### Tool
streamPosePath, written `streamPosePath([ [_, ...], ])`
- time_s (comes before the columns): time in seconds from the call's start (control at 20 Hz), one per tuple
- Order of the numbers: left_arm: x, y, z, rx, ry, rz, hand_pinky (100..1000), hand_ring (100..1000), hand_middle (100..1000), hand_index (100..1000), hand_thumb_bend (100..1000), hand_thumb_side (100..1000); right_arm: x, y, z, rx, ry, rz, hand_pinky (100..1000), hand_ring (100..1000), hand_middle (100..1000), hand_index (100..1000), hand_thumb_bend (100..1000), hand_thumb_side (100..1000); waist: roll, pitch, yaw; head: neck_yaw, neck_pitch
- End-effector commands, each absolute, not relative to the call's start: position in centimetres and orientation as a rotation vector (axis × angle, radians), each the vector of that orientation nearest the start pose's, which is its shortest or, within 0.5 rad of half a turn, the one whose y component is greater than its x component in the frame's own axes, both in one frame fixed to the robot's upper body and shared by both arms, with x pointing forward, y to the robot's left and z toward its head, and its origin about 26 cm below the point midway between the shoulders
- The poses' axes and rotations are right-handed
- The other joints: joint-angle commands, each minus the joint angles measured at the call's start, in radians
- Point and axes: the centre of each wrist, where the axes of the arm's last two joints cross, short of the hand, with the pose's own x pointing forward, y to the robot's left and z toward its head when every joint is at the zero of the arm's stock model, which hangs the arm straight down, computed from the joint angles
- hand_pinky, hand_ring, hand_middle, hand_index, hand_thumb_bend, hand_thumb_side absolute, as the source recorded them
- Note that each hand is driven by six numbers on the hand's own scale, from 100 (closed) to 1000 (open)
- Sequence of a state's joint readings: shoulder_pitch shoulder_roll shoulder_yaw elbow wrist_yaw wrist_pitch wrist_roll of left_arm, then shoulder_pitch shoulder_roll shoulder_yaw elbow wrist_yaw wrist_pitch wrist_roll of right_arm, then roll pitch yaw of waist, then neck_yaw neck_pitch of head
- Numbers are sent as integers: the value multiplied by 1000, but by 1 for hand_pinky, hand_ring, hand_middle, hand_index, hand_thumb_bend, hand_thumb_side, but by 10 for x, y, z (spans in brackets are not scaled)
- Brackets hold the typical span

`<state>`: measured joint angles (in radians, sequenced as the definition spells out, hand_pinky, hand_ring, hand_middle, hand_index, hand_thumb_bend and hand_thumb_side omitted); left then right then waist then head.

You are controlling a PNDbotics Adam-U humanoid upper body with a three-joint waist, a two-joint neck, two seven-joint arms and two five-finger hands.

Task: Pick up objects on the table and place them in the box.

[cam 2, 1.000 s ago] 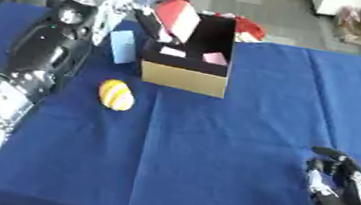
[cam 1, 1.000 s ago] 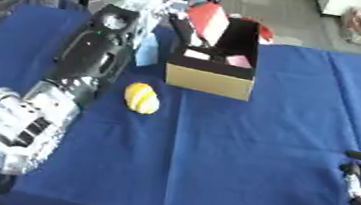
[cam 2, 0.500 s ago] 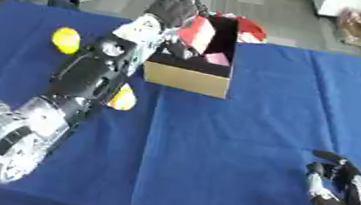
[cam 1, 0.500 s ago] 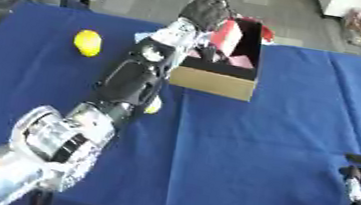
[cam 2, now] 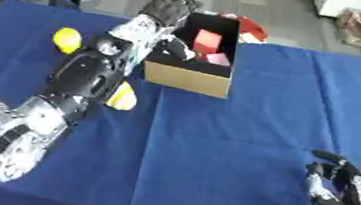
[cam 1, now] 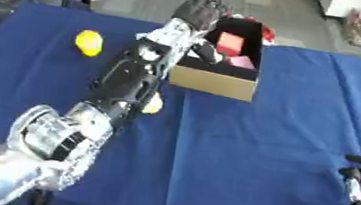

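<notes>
The cardboard box [cam 2: 190,73] sits at the far middle of the blue table [cam 2: 242,133], holding a red block [cam 2: 206,41] and a pink piece [cam 2: 218,58], with open cloth before it and to its right. The left hand [cam 2: 169,8] hangs at the box's far left rim, fingers open, holding nothing I can see. One yellow object [cam 1: 89,43] lies well left, another [cam 2: 121,99] is half hidden beside the left arm; the right hand [cam 2: 343,200] rests open at the lower right corner.

An open brown cardboard box [cam 2: 186,77] stands on the far part of the blue table, holding a red block [cam 2: 206,40] and a pink piece [cam 2: 218,58]. A yellow lemon-like object [cam 1: 89,42] lies well left of it. A second yellow object [cam 2: 122,99] lies near the box's front left corner, partly hidden by the arm.
</notes>
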<state>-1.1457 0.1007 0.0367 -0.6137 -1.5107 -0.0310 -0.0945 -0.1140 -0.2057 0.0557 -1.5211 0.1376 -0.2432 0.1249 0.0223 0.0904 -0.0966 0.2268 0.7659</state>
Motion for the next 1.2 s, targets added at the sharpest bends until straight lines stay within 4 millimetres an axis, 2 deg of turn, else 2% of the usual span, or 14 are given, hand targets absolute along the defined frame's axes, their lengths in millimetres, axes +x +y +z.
streamPosePath([
  [0.05, 512, 171, 210, 1173, -1485, -1493, 894, 827, 848, 971, 423, 267, 307, -273, 20, -110, -1846, 485, 757, 668, 741, 752, 100, 296, -12, -12, 3, -4, 4],
  [0.1, 512, 180, 218, 1125, -1531, -1532, 888, 815, 828, 958, 432, 185, 307, -274, 20, -114, -1845, 483, 757, 668, 741, 752, 100, 297, -10, -13, 5, -8, 4],
  [0.2, 510, 197, 235, 1060, -1580, -1641, 873, 768, 772, 923, 485, 221, 307, -276, 20, -121, -1846, 482, 757, 668, 741, 752, 100, 302, -6, -15, 10, -13, 4],
  [0.3, 506, 215, 247, 1016, -1569, -1778, 852, 706, 705, 873, 475, 254, 307, -276, 21, -123, -1849, 483, 757, 668, 741, 752, 100, 306, -1, -17, 15, -17, 4],
  [0.35, 503, 223, 249, 992, -1550, -1841, 842, 673, 667, 845, 482, 273, 307, -276, 21, -124, -1852, 484, 757, 668, 741, 752, 100, 312, 1, -17, 17, -19, 4],
  [0.45, 498, 241, 249, 932, -1479, -1952, 839, 663, 655, 836, 492, 292, 307, -277, 24, -125, -1862, 483, 758, 667, 741, 752, 100, 322, 4, -18, 20, -22, 4],
  [0.6, 490, 263, 236, 840, -1356, -2036, 833, 658, 649, 832, 469, 297, 308, -277, 28, -126, -1877, 479, 758, 667, 741, 752, 100, 330, 7, -18, 22, -24, 4],
  [0.8, 484, 280, 200, 703, -1197, -2065, 836, 699, 703, 860, 490, 309, 308, -277, 29, -124, -1878, 484, 758, 667, 741, 752, 100, 325, 9, -16, 21, -26, 4],
  [1.0, 486, 278, 166, 589, -1055, -2112, 846, 726, 734, 873, 548, 327, 309, -276, 29, -119, -1881, 487, 758, 667, 741, 752, 100, 328, 4, -16, 20, -23, 4],
  [1.05, 487, 277, 160, 572, -1029, -2124, 847, 727, 736, 873, 586, 321, 309, -276, 29, -119, -1882, 487, 758, 667, 741, 752, 100, 327, 3, -16, 20, -23, 4],
  [1.1, 488, 276, 155, 555, -1007, -2137, 846, 725, 729, 867, 547, 308, 309, -276, 29, -119, -1881, 487, 758, 667, 741, 752, 100, 326, 2, -16, 19, -21, 4],
  [1.2, 489, 275, 146, 518, -976, -2158, 845, 724, 726, 865, 525, 301, 309, -276, 29, -120, -1880, 486, 758, 667, 741, 752, 100, 324, 0, -15, 18, -21, 4],
])
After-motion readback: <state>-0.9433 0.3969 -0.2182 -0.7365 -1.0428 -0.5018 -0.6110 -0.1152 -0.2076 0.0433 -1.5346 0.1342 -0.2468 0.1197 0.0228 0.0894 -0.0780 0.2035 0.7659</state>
